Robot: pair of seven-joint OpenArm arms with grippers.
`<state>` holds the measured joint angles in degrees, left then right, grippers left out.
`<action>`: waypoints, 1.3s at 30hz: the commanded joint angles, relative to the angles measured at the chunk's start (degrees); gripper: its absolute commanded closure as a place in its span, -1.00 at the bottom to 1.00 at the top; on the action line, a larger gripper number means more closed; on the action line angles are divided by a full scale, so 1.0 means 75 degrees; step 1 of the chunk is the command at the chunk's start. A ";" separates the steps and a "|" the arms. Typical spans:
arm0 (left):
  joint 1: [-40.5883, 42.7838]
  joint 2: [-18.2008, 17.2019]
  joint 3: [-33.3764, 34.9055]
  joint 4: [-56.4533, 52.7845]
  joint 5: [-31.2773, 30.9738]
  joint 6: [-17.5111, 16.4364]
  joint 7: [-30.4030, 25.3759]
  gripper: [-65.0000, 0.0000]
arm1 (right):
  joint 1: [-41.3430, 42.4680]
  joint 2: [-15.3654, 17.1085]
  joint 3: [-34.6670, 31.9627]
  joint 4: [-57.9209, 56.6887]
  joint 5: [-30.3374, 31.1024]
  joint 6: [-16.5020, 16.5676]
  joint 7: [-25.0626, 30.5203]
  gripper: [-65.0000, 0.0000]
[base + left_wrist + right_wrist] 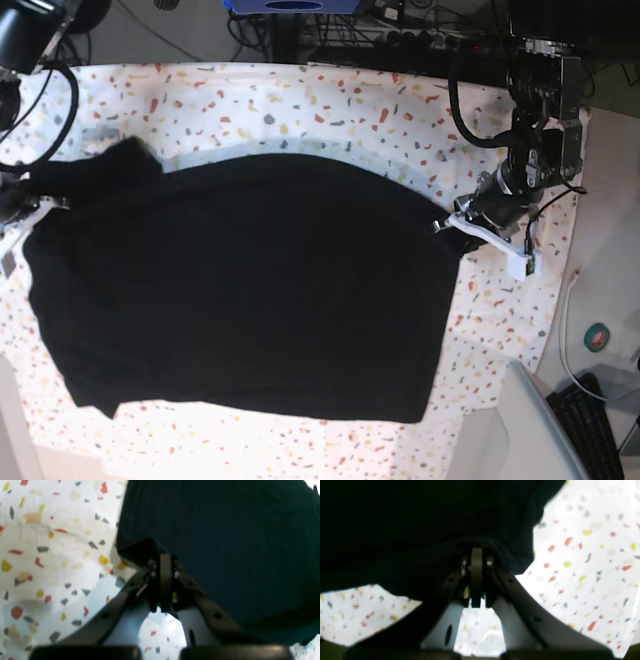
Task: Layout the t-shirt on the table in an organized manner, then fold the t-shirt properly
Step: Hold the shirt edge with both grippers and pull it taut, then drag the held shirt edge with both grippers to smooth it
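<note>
Both grippers, left (447, 222) & right (40, 203), pinch opposite edges of the t-shirt (240, 285), stretched w/ long axis between them across the table (300, 95).

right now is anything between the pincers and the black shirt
Nothing visible does. The left pincer is shut on the edge of the black fabric t-shirt, and the right pincer is shut on its opposite edge, above the white flecked table.
</note>
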<state>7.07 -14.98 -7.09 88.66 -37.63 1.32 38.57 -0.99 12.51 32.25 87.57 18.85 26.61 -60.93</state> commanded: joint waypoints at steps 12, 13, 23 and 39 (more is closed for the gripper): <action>-0.0761 0.0292 -0.0678 -0.0926 0.0029 -0.0042 -0.0119 1.00 | 0.1662 0.0752 -0.0625 -0.2129 0.0036 -0.0014 0.0756 1.00; -0.0855 0.0292 -0.0607 -0.0938 0.0029 -0.0042 -0.0119 1.00 | 0.1756 0.0776 -0.0825 -0.2375 0.0036 -0.0026 0.0874 1.00; -0.1617 0.0281 -0.0432 -0.1712 0.0041 -0.0042 -0.0131 1.00 | 0.2389 0.0881 -0.1106 -0.3664 0.0036 -0.0846 0.1823 1.00; -0.2613 0.0269 0.0283 -0.3036 0.0041 -0.0042 -0.0272 1.00 | 0.2635 0.0928 -0.1059 -0.4215 0.0048 -0.0858 0.2198 0.99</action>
<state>-11.25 -12.36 -4.71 65.01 -36.91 1.34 37.69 17.26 18.41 23.99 54.74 18.68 20.34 -45.23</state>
